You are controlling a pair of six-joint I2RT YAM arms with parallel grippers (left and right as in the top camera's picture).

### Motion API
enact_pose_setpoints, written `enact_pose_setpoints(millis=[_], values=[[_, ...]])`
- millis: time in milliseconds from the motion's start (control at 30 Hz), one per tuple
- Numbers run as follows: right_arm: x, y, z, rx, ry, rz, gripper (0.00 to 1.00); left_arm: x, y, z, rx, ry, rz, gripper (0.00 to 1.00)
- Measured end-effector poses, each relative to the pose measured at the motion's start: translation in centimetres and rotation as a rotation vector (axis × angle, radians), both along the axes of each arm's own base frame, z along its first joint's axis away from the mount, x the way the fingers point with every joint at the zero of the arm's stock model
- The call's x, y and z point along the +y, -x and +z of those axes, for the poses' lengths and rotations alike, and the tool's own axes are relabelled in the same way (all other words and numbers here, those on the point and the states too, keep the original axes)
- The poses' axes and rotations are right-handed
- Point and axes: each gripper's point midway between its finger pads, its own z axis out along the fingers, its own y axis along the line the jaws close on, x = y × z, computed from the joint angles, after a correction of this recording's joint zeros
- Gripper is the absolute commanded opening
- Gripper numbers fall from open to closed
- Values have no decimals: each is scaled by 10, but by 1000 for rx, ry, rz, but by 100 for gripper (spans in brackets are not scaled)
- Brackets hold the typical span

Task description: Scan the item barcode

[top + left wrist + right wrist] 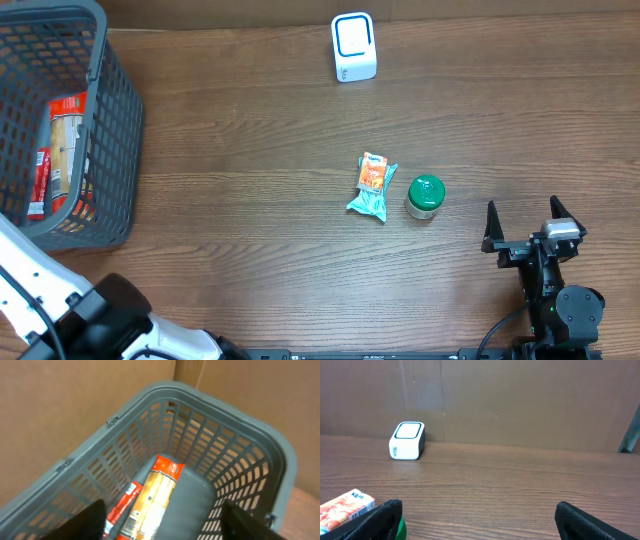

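The left hand [165, 527] hangs over the grey basket [260, 445] at the far left of the counter [250, 200]. Its two dark fingers [87, 522] stand well apart with nothing between them, so it is open and holds nothing. Below it, on the basket floor, lie a long red-and-tan packet [157, 497] and, just to its left, a slimmer red packet [125, 502]; the two lie side by side, though whether they touch cannot be told.

The right hand [522, 215] sits at the near right of the counter, its jaws spread wide and empty, pointing toward the far edge.

A small orange-and-teal snack pouch [372, 186] lies flat near the middle of the counter. Just to its right stands a green-lidded jar [425, 196] (the two are close, with a thin strip of wood showing between them in the overhead view). Both are to the left of the right hand and apart from it.

The white scanner [354, 47] with a blue-edged window stands at the far edge, roughly in line with the pouch and well apart from it. A barcode can be made out on the snack pouch and on the red-and-tan packet.
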Motion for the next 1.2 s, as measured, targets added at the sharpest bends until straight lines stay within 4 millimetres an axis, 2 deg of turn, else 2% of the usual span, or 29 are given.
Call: enact_pose_setpoints(millis=[100,200,367,533,600,800,1100,1200], values=[[0,0,0,0,1,0,100,3,-2,-16,35,23,1,100],[0,0,0,0,0,0,100,12,-8,-57,110,77,-4,100],[0,0,0,0,0,0,100,27,-22,-151,290,158,-68,100],[0,0,0,0,0,0,100,35,-29,-223,431,198,-156,100],[0,0,0,-1,1,0,100,37,-30,-242,470,198,-189,100],[0,0,0,0,1,0,100,54,-31,-282,563,156,-217,100],[0,0,0,0,1,0,100,62,-30,-328,667,126,-292,100],[0,0,0,-1,0,0,100,66,-30,-335,678,114,-298,100]])
